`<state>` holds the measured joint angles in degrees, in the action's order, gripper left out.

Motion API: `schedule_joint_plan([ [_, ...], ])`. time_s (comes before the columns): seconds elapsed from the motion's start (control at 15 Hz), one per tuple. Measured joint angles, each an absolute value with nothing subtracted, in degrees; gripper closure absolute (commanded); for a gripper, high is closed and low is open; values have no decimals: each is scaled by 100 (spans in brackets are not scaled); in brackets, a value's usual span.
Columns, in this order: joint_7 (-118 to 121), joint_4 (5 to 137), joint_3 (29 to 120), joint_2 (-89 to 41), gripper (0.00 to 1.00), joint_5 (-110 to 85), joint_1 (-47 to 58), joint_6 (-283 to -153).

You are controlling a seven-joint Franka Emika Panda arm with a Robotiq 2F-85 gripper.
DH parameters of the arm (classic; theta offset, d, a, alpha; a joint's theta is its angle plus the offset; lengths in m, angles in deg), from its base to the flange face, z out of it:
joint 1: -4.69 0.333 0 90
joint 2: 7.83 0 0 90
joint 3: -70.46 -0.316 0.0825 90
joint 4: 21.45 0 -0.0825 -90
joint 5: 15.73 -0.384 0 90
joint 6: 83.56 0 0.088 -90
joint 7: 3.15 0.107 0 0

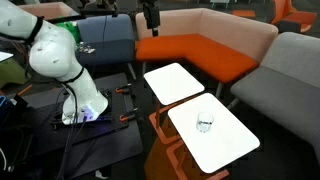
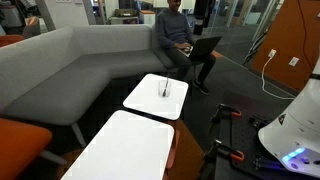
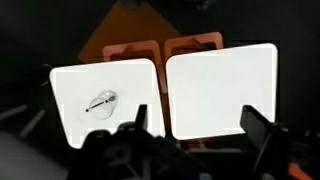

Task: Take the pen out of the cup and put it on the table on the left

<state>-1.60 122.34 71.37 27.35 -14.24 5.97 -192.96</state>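
Below the wrist camera, at the left of its view, the clear cup stands on a white surface with the dark pen leaning inside it. Just beside it — a narrow gap between — lies the other white surface. The gripper hangs well above both, jaws spread wide — holding nothing.

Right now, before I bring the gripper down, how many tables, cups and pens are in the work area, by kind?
white tables: 2
clear cup: 1
dark pen, standing in the cup: 1
total: 4
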Motion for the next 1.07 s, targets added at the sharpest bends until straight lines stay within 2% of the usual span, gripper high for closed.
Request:
schedule_joint_plan([
  [0.73, -160, 12234, 7137, 2735, 0, -1424, 597, -19296],
  [1.07, 1050, 12218, 6957, 2099, 0, -1398, 299, -20800],
])
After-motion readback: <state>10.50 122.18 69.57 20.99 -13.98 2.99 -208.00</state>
